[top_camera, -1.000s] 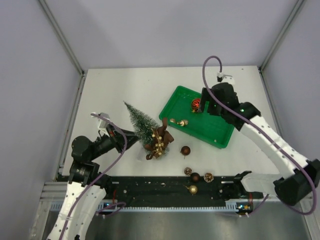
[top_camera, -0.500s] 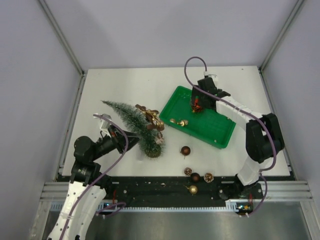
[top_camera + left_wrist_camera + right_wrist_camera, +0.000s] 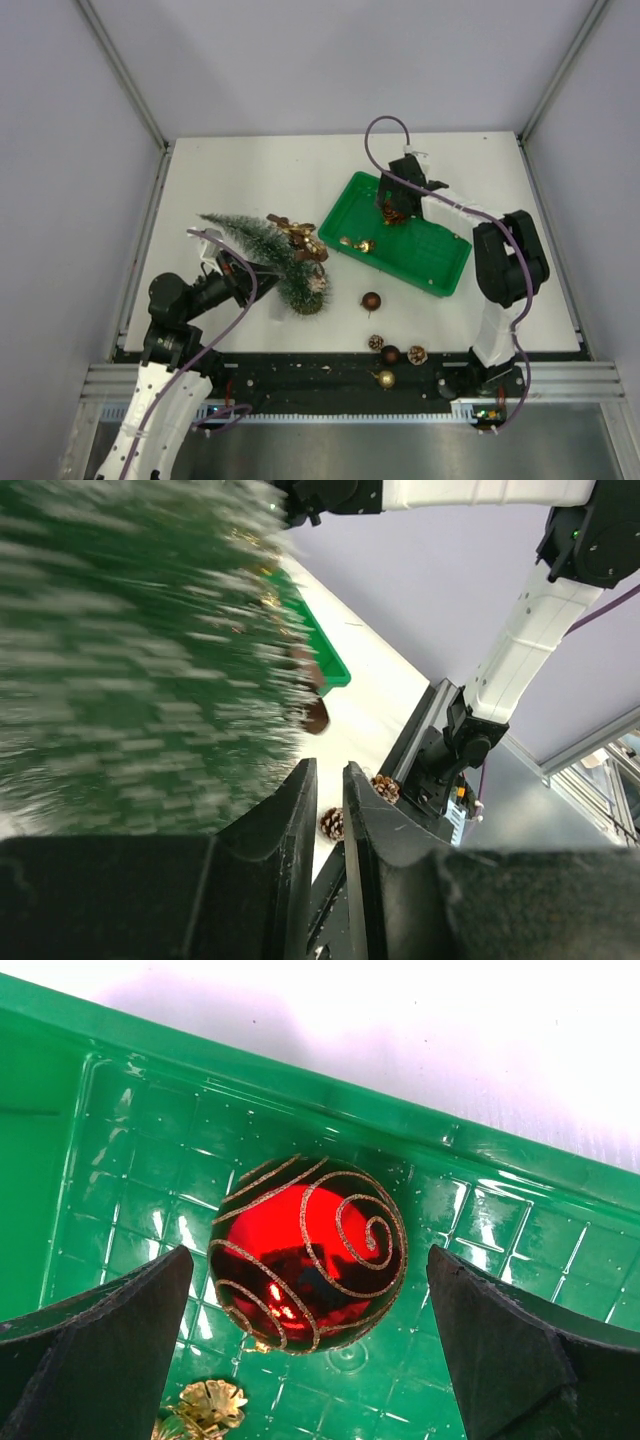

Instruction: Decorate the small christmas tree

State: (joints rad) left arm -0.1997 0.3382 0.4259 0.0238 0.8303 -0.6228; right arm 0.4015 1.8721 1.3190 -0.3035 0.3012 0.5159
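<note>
Christmas tree [image 3: 262, 250] tipped lower; one red bauble [image 3: 308, 1254], two pinecones [image 3: 417, 354].

Frosted dark green, the small christmas tree [image 3: 262, 250] is tipped far over, tip pointing left.

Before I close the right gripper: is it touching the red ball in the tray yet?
Apart. The right wrist view shows the right gripper open astride the red ball, with bare green tray showing between the ball and each finger.
</note>
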